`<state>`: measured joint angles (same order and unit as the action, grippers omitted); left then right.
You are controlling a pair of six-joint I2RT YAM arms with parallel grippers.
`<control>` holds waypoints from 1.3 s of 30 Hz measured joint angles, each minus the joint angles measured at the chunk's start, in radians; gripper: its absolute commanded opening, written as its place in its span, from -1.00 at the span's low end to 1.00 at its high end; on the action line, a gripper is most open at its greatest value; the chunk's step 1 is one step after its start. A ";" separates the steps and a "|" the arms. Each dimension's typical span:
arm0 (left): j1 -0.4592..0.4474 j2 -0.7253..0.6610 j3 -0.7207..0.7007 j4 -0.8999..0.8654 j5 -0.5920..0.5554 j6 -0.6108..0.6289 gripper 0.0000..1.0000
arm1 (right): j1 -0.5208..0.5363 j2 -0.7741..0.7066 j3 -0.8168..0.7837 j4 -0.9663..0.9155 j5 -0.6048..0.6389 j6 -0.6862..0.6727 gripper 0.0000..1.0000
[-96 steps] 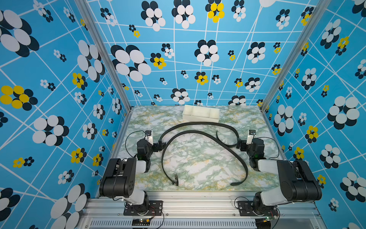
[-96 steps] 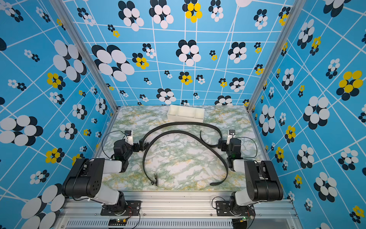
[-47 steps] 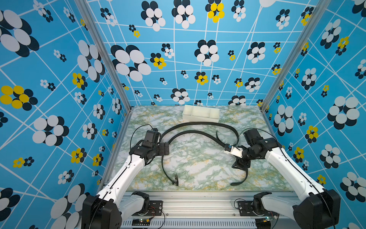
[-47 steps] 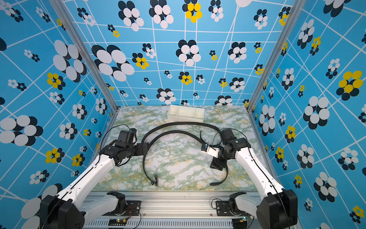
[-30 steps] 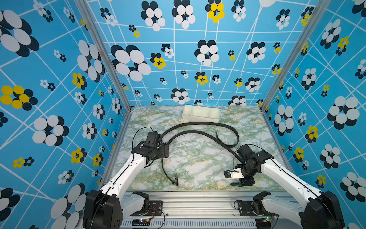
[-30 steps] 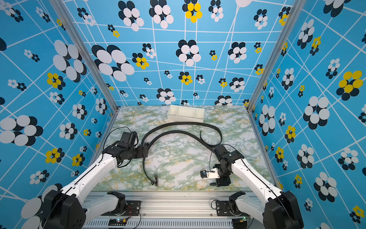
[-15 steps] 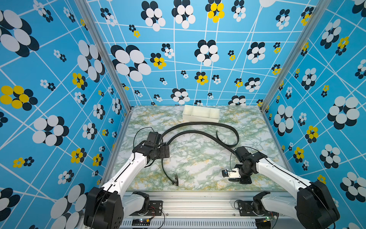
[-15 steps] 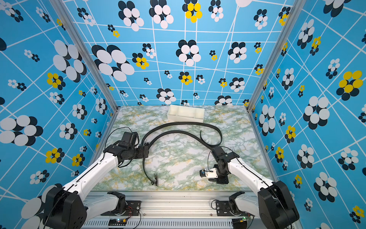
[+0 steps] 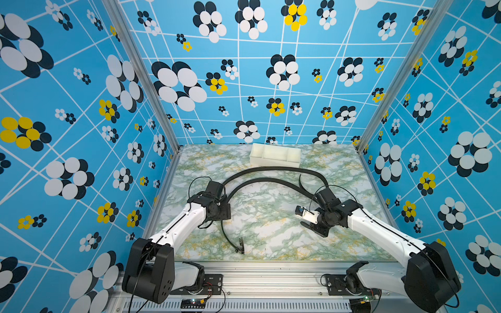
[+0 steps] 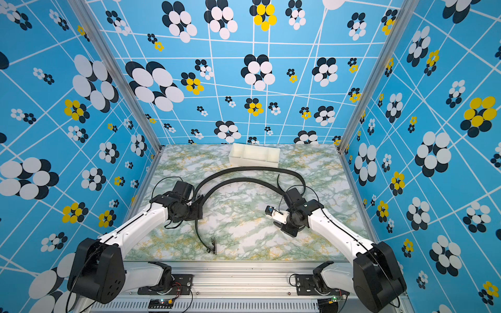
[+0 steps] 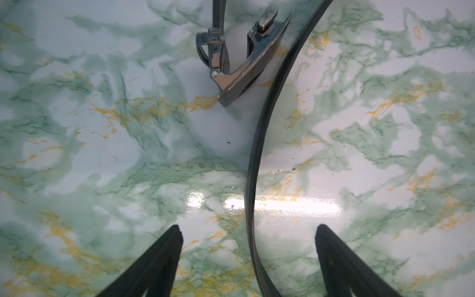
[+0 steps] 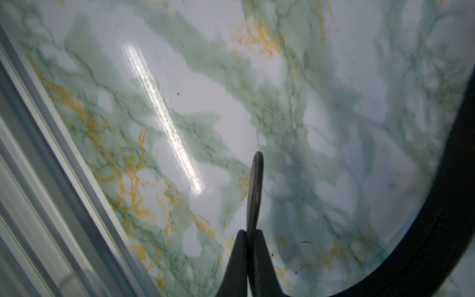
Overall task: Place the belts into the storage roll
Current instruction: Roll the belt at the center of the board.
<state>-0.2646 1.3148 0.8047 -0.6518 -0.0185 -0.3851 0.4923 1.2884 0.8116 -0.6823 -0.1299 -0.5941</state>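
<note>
Firstly, table [image 9: 271, 225]: glossy green-marbled top, carrying all below.
Belts [image 10: 244, 168]: two, black, uncoiled, lying in long nested arcs across mid-table, partly on edge; neither was in a compartment. Judged light, limp along their length yet springy enough to resist a tight coil, and smooth enough to slide on the gloss. Each would need winding before it fitted.
Storage roll [image 9: 273, 162]: off-white divided tray at the far edge, empty, just beyond the outer belt [image 9: 271, 169].
Right gripper [image 12: 249, 232]: jaws clamped on a thin tail tip seen edge-on, judged to be that of the inner belt [image 9: 260, 181]; a sound hold for starting a roll.
Left gripper [image 11: 248, 227]: jaws apart, straddling a strap without touching it.
Buckle [image 11: 239, 77]: metal, hard, just beside that strap. Judged the heaviest point, likely to swing if the belt were lifted by its tail.
</note>
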 measured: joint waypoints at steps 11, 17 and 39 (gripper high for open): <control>-0.079 0.087 -0.043 -0.025 0.075 -0.106 -0.50 | 0.060 0.443 0.435 0.009 0.131 0.814 -1.00; -0.155 0.117 -0.066 -0.013 0.127 -0.195 -0.78 | 0.078 0.576 0.545 -0.052 0.177 1.169 -1.00; -0.642 0.595 0.308 0.521 0.218 -0.849 -0.85 | 0.076 0.673 0.737 -0.104 0.170 1.376 -1.00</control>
<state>-0.9066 1.9099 1.1130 -0.1303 0.1997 -1.2343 0.5678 1.9614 1.5486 -0.7860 0.0399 0.7815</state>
